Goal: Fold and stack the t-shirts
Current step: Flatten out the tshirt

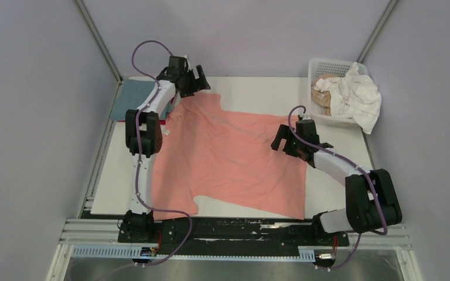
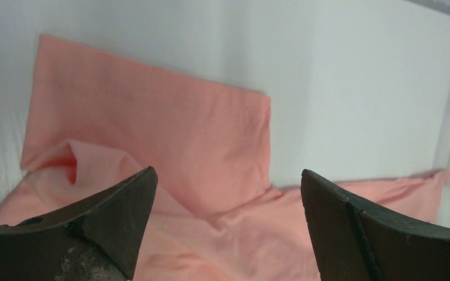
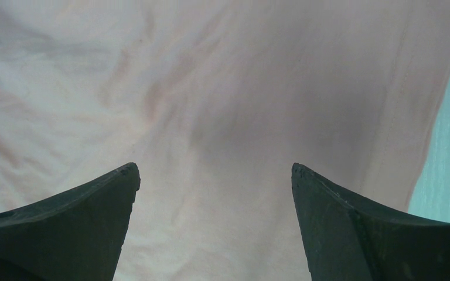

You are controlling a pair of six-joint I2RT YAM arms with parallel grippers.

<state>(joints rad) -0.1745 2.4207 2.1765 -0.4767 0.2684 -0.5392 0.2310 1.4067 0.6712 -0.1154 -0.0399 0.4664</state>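
L claw [image 1: 194, 81] & R claw [image 1: 286, 138] are both seen wide apart, nothing held. Salmon-pink soft cotton t-shirt [image 1: 228, 158] is spread flat on white table [image 1: 258, 93], long axis L–R; far sleeve [image 2: 152, 117] is found just ahead of L claw, hem nearer R claw.

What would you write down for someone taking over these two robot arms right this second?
Left hand: open, empty, over the far sleeve of the salmon pink shirt.
Right hand: open, empty, over its right side.
Things: the pink shirt lies spread flat, unfolded. A grey-blue shirt looks folded at the far left corner. A white shirt and a tan shirt sit in the basket.
Left: fold the pink one, stack it, then the basket's two.
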